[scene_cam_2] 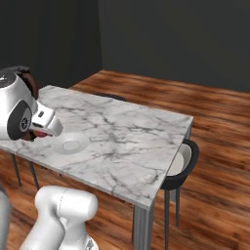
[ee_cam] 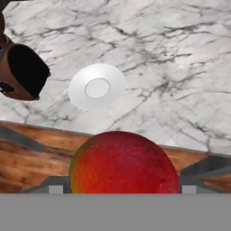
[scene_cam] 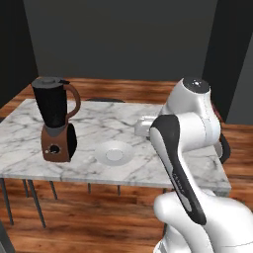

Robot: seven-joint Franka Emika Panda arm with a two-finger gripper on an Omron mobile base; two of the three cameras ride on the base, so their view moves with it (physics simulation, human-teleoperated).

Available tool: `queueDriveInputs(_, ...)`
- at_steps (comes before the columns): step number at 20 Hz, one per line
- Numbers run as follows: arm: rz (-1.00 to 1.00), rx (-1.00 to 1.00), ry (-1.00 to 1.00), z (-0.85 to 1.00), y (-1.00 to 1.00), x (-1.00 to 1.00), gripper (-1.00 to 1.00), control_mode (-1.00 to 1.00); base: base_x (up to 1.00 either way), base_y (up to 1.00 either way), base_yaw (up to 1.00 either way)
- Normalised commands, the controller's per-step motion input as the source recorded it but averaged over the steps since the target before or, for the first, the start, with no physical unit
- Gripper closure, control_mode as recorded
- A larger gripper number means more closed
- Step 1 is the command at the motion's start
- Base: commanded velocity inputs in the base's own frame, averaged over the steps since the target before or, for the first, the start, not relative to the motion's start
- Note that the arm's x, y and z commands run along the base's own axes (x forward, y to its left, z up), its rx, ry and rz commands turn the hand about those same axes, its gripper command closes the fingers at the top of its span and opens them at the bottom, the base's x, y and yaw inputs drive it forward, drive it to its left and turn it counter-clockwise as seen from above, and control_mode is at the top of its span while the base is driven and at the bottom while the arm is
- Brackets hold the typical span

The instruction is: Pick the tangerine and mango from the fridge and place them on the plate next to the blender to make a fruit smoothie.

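Mango (ee_cam: pixel 124 163) sits clamped in my gripper (ee_cam: pixel 122 182), above the floor just short of the marble table (ee_cam: pixel 180 67); I judge it light, firm, smooth-skinned and prone to roll; grip across its widest middle, release low over the empty plate (ee_cam: pixel 96 86) beside the blender (scene_cam: pixel 55 121).

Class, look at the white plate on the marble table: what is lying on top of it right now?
Nothing lies on the plate; its white surface is bare beside the blender. The mango sits in the gripper, short of the table. No tangerine is visible.
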Motion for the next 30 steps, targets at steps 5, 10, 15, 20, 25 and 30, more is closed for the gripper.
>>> queueDriveInputs(5,-0.01,0.00,0.04,-0.55,0.00,0.88,1.00,-1.00,0.00,0.00,0.00)
queueDriveInputs(10,0.00,0.00,0.14,-0.86,0.05,0.98,1.00,-1.00,0.00,0.00,0.00)
queueDriveInputs(15,0.00,0.00,0.23,-0.66,0.19,0.97,1.00,-1.00,0.00,0.00,0.00)
queueDriveInputs(20,0.00,0.00,0.25,-0.42,0.15,0.58,1.00,-1.00,0.00,0.00,0.00)
queueDriveInputs(25,0.00,-0.02,0.07,-0.41,0.16,0.44,1.00,-1.00,0.00,0.00,0.00)
queueDriveInputs(30,0.00,-0.12,-0.06,-0.73,0.31,0.39,1.00,-1.00,0.00,0.00,0.00)
